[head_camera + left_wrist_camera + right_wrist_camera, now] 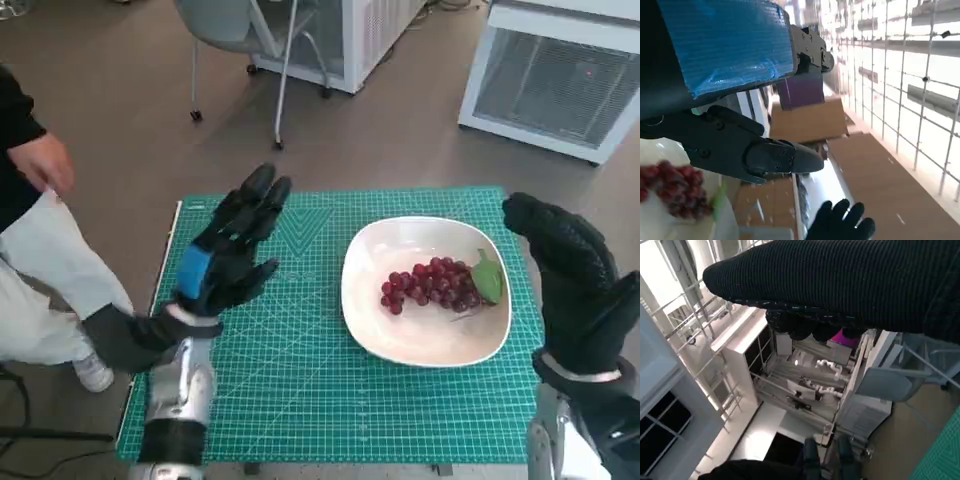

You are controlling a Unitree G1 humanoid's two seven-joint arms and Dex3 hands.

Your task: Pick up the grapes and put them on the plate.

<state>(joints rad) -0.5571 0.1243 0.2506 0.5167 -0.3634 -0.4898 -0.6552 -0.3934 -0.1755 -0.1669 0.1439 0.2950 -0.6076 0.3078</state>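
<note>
**Grapes on the plate, both hands empty**

Nearest, the right hand (572, 282) hangs just right of the plate (372, 318), holding nothing; whether its fingers are spread I cannot tell. The grapes (432, 284) lie inside the plate. Left of it, the left hand (228, 248) hovers, fingers apart, empty.

left hand (735, 115) seen from behind, blue-taped back raised, black fingers (775, 157) extended, nothing held. grapes (675, 187) seen lying on white plate (670, 225). gloved right hand (840, 222) glimpsed beyond. cardboard boxes (810, 120) seen behind.
</note>
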